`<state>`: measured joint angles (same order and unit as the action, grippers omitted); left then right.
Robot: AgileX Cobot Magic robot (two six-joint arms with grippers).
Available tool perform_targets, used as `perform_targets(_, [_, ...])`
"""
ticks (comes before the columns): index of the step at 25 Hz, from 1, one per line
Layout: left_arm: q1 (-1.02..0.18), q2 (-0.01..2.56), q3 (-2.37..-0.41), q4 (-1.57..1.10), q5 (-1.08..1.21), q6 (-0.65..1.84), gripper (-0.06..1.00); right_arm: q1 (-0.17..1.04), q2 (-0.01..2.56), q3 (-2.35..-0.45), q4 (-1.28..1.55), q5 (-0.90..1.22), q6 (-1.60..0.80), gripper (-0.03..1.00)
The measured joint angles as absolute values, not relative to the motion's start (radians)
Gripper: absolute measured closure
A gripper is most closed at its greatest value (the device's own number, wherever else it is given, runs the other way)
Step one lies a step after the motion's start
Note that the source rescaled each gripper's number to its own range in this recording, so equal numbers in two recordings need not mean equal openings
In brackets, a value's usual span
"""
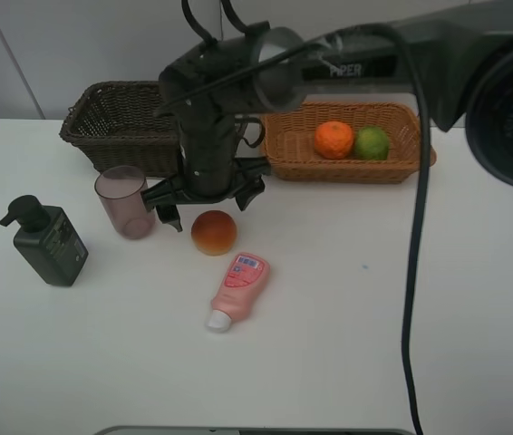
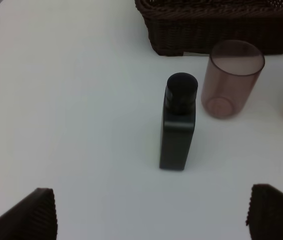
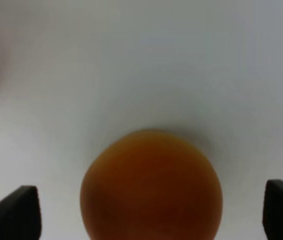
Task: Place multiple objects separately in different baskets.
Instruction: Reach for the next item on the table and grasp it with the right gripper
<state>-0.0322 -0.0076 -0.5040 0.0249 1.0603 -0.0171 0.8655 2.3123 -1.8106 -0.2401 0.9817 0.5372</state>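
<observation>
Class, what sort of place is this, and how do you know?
Probably a robotics lab bench, not a home: a robot arm over a plain white table, with a dark basket and a tan basket set out.

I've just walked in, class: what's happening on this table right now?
The right end effector hangs open over the brown-orange bread bun on the table, not gripping it yet. The orange and lime already lie in the light basket. The cup, pump bottle and pink squeeze bottle wait on the table. The left end effector is open, holding nothing.
</observation>
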Motion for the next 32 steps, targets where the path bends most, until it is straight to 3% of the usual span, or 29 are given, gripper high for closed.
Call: perform_targets(32, [-0.032, -0.008, -0.504, 0.025, 1.060, -0.017, -0.04, 0.866, 2.404, -1.815, -0.254, 0.950, 0.539, 0.02])
